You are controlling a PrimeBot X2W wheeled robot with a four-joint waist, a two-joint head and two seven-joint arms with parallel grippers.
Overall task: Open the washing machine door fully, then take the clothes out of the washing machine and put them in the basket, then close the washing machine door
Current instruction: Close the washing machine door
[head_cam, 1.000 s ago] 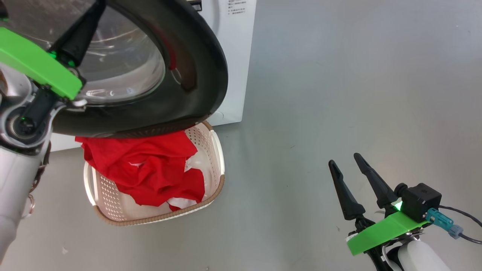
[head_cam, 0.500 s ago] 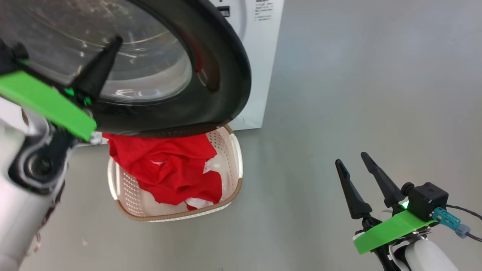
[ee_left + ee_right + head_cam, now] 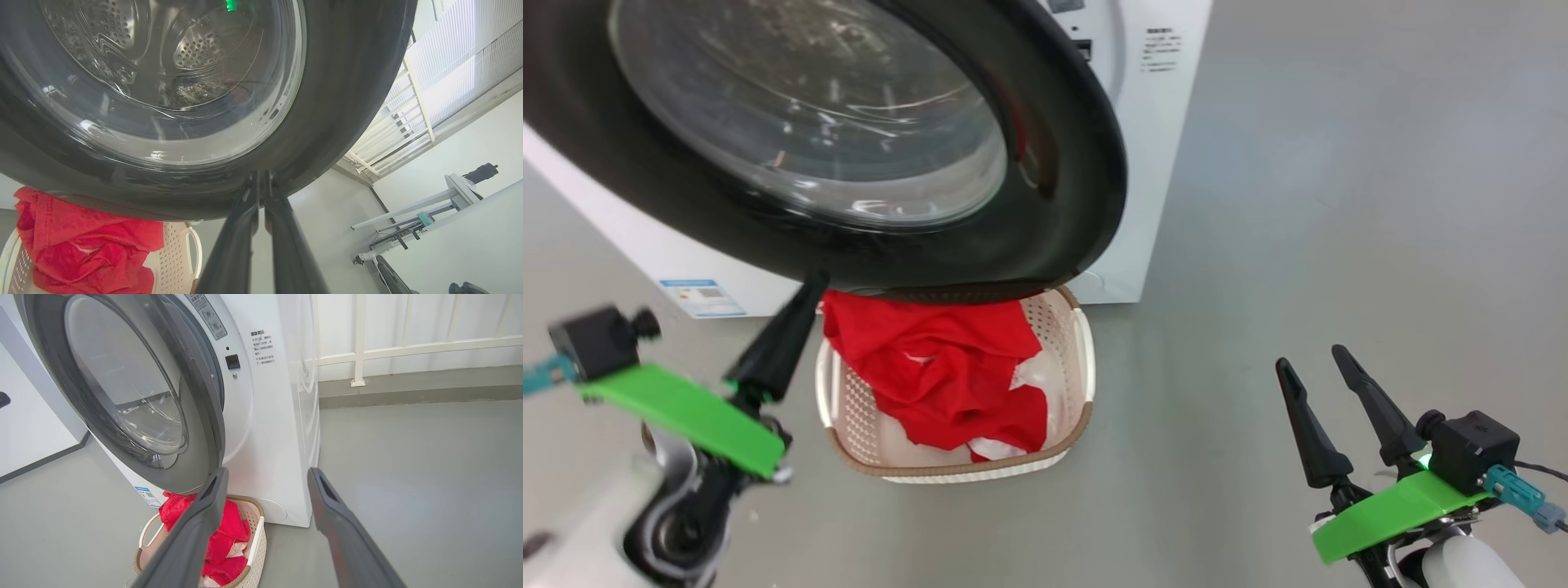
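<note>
red fabric clothes (image 3: pixel 939 367) lie in the cream perforated basket (image 3: pixel 980 472), so closing is in hand: clenched left fingers (image 3: pixel 780 343) must push the ajar glossy black-rimmed round door (image 3: pixel 1086 163) shut; right fingers (image 3: pixel 1307 433) spread.

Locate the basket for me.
Head view, lower centre: the basket sits on the floor before the washing machine, beneath the door, holding the clothes.

clothes (image 3: pixel 931 367): red, white | basket (image 3: pixel 852 408): cream, perforated, brown rim | door rim (image 3: pixel 1086 163): black
</note>
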